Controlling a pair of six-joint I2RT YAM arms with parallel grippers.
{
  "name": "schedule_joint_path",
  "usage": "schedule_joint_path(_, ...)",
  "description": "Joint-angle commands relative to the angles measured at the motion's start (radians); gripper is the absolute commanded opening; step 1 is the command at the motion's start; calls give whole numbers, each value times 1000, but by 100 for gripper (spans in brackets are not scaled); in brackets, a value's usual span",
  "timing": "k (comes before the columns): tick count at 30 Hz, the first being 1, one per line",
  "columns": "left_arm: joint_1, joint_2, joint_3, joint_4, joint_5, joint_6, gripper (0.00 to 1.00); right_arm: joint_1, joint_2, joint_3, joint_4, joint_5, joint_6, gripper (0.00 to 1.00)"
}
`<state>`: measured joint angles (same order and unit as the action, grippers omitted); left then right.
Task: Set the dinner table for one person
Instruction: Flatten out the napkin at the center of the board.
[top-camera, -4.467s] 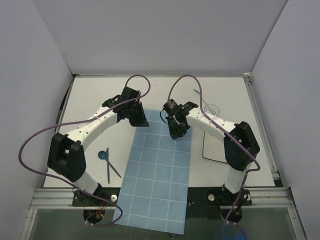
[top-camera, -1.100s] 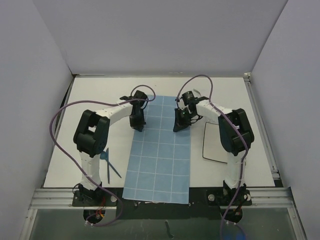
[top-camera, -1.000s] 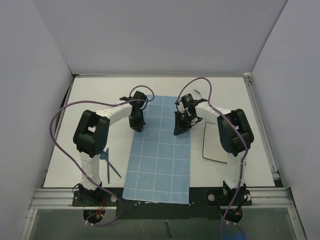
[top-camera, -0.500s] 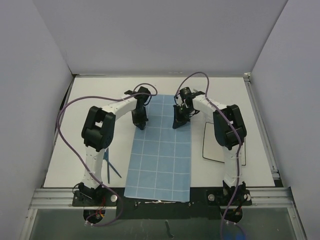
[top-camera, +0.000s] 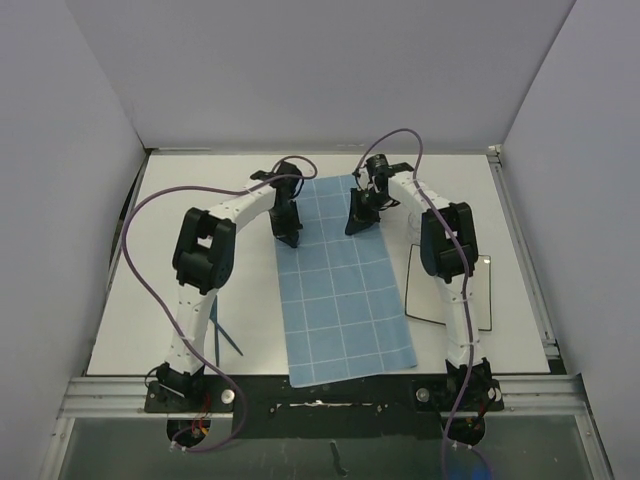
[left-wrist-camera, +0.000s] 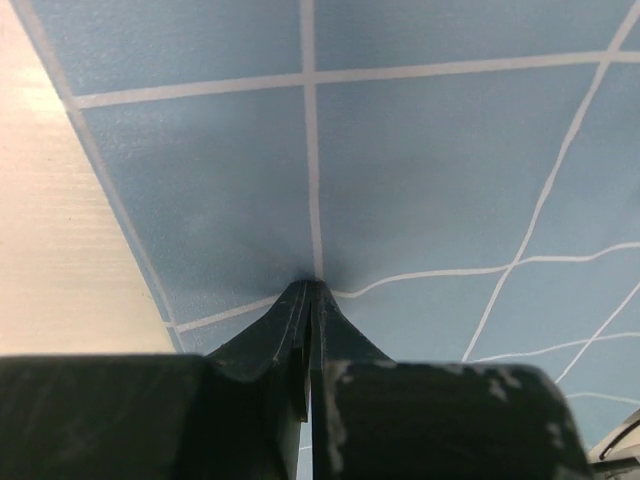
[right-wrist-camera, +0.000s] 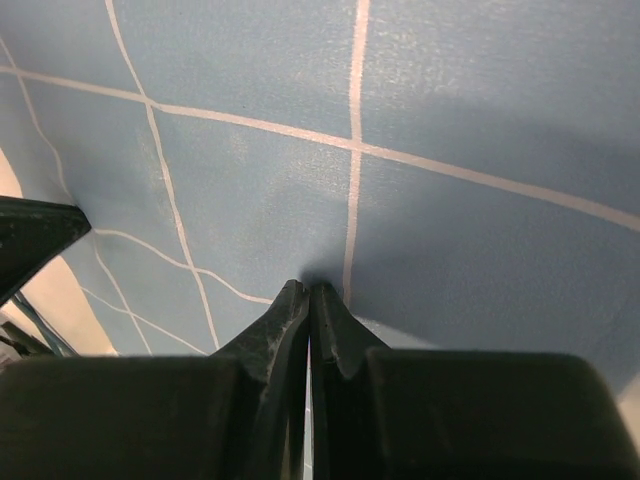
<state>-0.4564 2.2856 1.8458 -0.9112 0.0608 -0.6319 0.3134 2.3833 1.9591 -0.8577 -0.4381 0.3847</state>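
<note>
There is one dinner table (top-camera: 160, 200), and on it one blue gridded mat (top-camera: 345, 300). Two arms stand at the near edge, one left arm (top-camera: 205, 250) and one right arm (top-camera: 445, 245). That makes two grippers, the left gripper (top-camera: 288, 238) and the right gripper (top-camera: 354, 226). There are two purple cables, one per arm (top-camera: 135, 260) (top-camera: 400, 135). One flat white piece with a thin black outline (top-camera: 428, 285) lies near the right edge. Near the left edge two thin dark blue utensils show; the left arm may hide more.

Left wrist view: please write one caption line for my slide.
Left fingers, closed, pinch the blue cloth mat with white grid lines near its edge on the pale tabletop.
</note>
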Motion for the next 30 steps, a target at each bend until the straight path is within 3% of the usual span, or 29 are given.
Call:
schedule_joint_path(1,16,122,57,143,3,5,0,-37,140,101,74,120,-60,0)
schedule_joint_path(11,93,198,195,79,11,20,0,-48,164,118,85,70,-45,0)
schedule_joint_path(19,202,181,154,77,35,18,0,-22,145,66,104,65,-35,0)
schedule_joint_path(30,179,-7,-11,131,-22,51,0,-7,-97,-89,118,110,-53,0)
